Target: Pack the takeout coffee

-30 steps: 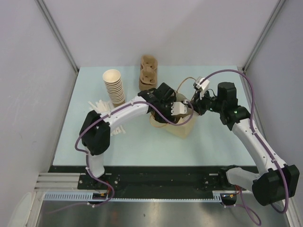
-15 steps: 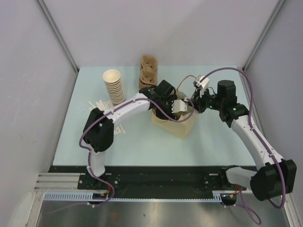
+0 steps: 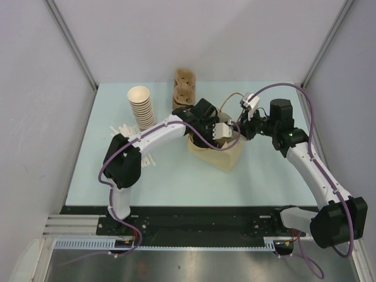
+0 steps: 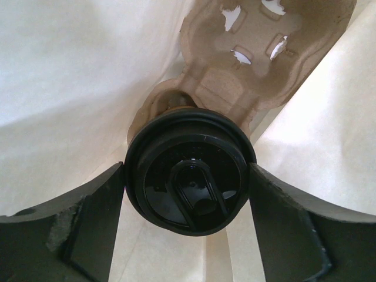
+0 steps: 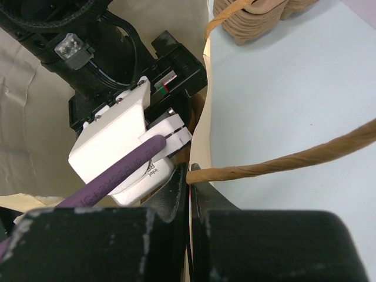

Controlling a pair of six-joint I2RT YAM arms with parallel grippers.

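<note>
Takeout coffee (image 4: 189,176) hangs in left jaws inside paper bag (image 3: 229,158) on pale table (image 3: 176,183); right jaws pinch bag.

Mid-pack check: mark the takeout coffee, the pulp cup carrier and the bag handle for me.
takeout coffee (image 4: 191,176): left wrist view, centre of its black lid.
pulp cup carrier (image 4: 258,73): left wrist view, brown pulp below its cut-outs.
bag handle (image 5: 282,160): right wrist view, middle of the twisted cord.

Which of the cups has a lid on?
The takeout coffee in the left pincer, down in the paper bag: black lid. The stacked cups are open.
</note>
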